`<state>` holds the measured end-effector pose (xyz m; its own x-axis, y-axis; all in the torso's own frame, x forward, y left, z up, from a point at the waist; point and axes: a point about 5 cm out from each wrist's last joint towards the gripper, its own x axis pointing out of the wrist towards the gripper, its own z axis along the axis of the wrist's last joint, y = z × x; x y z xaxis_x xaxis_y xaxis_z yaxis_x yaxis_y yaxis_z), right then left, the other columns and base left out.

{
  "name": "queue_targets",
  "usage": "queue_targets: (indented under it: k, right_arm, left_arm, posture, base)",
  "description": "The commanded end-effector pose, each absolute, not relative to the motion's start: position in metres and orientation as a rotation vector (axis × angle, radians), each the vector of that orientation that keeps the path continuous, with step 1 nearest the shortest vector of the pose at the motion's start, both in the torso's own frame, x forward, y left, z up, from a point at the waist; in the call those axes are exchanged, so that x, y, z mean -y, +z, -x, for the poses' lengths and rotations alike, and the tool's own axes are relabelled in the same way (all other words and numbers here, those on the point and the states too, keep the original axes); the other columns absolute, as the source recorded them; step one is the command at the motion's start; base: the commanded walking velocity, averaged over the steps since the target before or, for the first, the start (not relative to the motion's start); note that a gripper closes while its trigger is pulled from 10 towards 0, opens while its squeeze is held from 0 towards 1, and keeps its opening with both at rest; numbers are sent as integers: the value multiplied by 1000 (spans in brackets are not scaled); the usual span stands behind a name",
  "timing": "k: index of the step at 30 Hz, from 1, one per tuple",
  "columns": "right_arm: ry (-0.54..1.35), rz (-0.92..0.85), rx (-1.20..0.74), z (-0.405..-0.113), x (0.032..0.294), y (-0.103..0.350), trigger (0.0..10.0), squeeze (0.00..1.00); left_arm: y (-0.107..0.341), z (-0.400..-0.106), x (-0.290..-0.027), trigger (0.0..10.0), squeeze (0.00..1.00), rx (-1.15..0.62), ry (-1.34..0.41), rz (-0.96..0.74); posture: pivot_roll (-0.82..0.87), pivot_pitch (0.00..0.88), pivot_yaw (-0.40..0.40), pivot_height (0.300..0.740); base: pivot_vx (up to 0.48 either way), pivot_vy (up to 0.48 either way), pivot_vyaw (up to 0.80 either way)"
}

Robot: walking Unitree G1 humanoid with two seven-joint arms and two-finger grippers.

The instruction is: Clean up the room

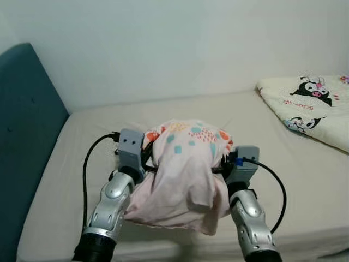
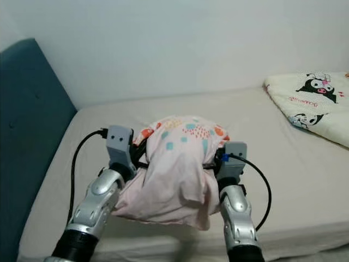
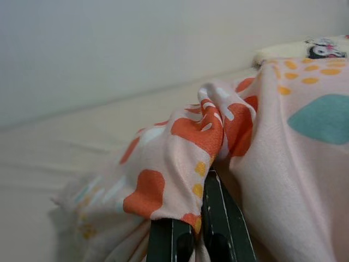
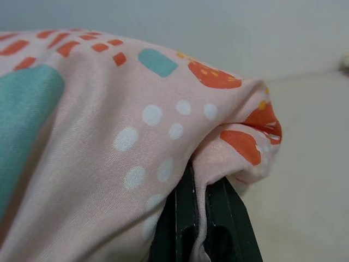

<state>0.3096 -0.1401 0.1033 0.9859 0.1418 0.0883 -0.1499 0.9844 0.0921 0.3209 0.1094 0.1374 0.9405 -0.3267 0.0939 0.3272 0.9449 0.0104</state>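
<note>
Above bed [image 1: 305, 180], pink cloth [image 1: 185, 169] hangs pinched between both grippers.

A bed [image 1: 180, 112] with a plain cream sheet runs along a pale wall [image 1: 180, 43]; a teal padded headboard [image 1: 24, 125] stands at its left end; the sheet shows faint creases near the headboard; far from the headboard, at the right end, a folded cream blanket [image 1: 313, 106] printed with black-and-white cartoon figures lies flat on the sheet; its far edge may touch the wall, though that corner is cut off by the frame.
</note>
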Motion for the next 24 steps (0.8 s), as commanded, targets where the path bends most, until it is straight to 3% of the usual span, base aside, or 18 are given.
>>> queue_targets:
  k: [1, 16, 20, 24]
  right_arm:
    - [193, -84, 102, -309, 130, 106, 10000, 0]
    - [187, -97, 96, -309, 128, 104, 10000, 0]
    - [188, -98, 97, -310, 127, 104, 10000, 0]
    - [186, -103, 98, -311, 127, 104, 10000, 0]
  left_arm:
    - [153, -319, -99, 10000, 0, 171, -383, -1]
    - [155, -318, -101, 10000, 0, 168, -395, -16]
    - [157, -318, -101, 10000, 0, 179, -399, -44]
    - [158, -317, -98, 10000, 0, 181, -413, -57]
  posture:
    - [23, 0, 76, 740]
    - [39, 0, 85, 740]
    - [42, 0, 86, 740]
    - [47, 0, 90, 740]
  base:
    - [0, 435, 0]
    - [0, 439, 0]
    - [0, 0, 0]
    - [0, -478, 0]
